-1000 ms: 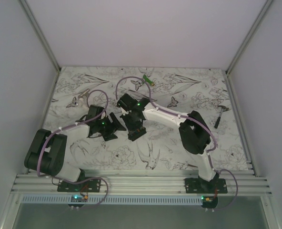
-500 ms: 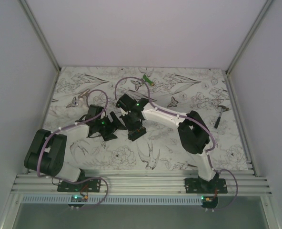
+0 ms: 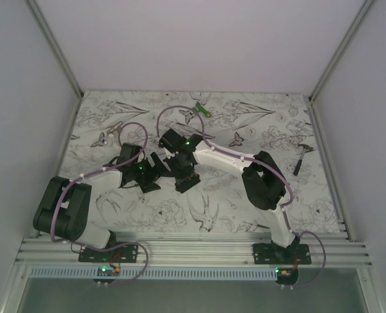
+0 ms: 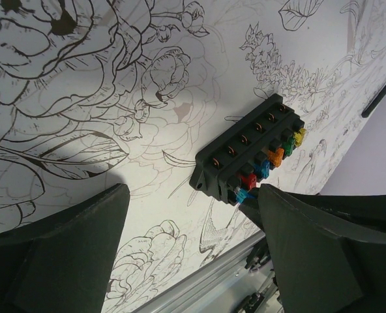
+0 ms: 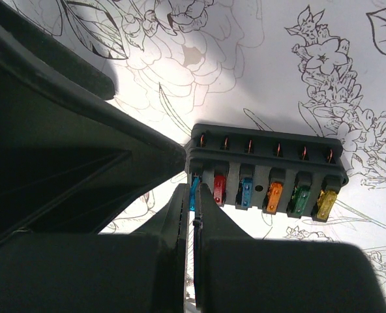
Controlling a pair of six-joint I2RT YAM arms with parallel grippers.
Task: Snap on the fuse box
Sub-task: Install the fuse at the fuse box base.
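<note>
top external view: both arms reach toward the middle of the table [image 3: 258,120], which is covered in a black line drawing of flowers and birds. the left gripper [image 3: 156,168] and the right gripper [image 3: 186,181] sit just beside each other. the fuse box lies between them and is partly hidden in this view. a small green object [image 3: 203,109] lies near the far edge. a dark tool [image 3: 302,157] lies near the right edge, well apart from the arms.

left wrist view: the left gripper [image 4: 193,195] is spread wide, with only bare table between its fingers [image 4: 62,248]. the fuse box [image 4: 245,147] lies flat on the table just beyond the fingertips, toward the right finger, and is not clasped. its face carries a row of six slots and a row of coloured fuses [image 4: 268,162].

right wrist view: the right gripper [image 5: 193,202] is closed, fingers pressed together on a small blue fuse. their tips meet the near edge of the fuse box [image 5: 265,156] at its left end, by the blue and red fuses [image 5: 219,189]. the box lies flat, with its long side across the view. a large dark body fills the left of the view; i cannot tell which part it is.
</note>
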